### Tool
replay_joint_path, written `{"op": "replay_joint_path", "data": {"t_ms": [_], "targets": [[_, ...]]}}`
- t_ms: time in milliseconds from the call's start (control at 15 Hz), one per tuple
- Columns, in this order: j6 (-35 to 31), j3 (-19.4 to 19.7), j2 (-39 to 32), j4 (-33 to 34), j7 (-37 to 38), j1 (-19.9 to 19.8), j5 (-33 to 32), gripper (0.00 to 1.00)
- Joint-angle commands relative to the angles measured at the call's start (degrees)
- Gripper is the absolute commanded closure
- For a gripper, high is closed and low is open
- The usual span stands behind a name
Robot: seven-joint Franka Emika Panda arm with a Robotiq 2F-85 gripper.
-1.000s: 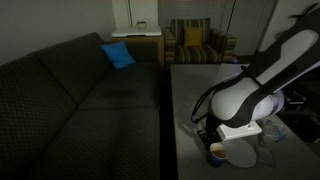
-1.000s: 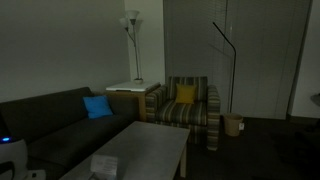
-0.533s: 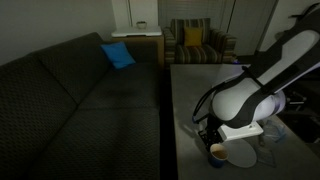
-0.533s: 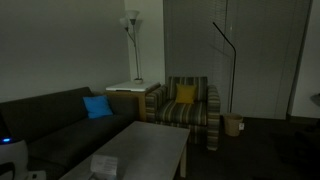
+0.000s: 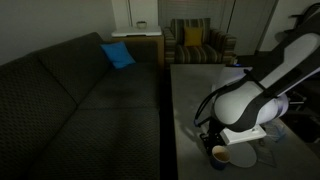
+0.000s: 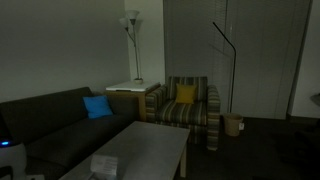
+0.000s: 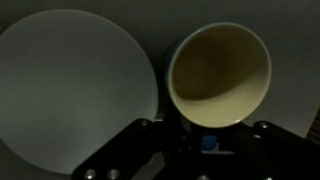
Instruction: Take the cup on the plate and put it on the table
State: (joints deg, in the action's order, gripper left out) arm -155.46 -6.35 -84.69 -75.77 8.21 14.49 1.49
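Change since the previous frames: my arm (image 5: 250,95) has dropped slightly and shifted toward the lower right of an exterior view, and the cup (image 5: 220,155) below it has moved a little the same way.

Wrist view, nearest first. The gripper (image 7: 207,140) comes in from the bottom edge, its jaws standing either side of the cup's near rim. The contact itself is hidden, so I cannot tell whether they are clamped or merely astride. The cup fills the upper right of this view, pale rim, dark yellowish inside, apparently empty. The plate (image 7: 75,95) fills the left and is bare. The cup's rim lies just beside the plate's edge, not over it.

Progress, as a judgement: the cup is off the plate, so the removal is done. Whether its base rests on the worktop (image 5: 190,90) or hangs just above it cannot be read here. Left to do: confirm set-down, release, withdraw.

Farther back: the sofa (image 5: 80,90) and a blue cushion (image 5: 118,55).
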Motion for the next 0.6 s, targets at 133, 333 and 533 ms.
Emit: {"op": "replay_joint_path", "data": {"t_ms": [133,333,533], "targets": [[-1.53,-0.58,0.0,-0.38,-1.58,-0.87,0.7,0.21],[-3.06,-0.45,0.07,0.37,-1.8,-0.48,0.36,0.02],[-8.26,-1.27,0.2,0.81,-4.01,-0.3,-0.4,0.0]]}}
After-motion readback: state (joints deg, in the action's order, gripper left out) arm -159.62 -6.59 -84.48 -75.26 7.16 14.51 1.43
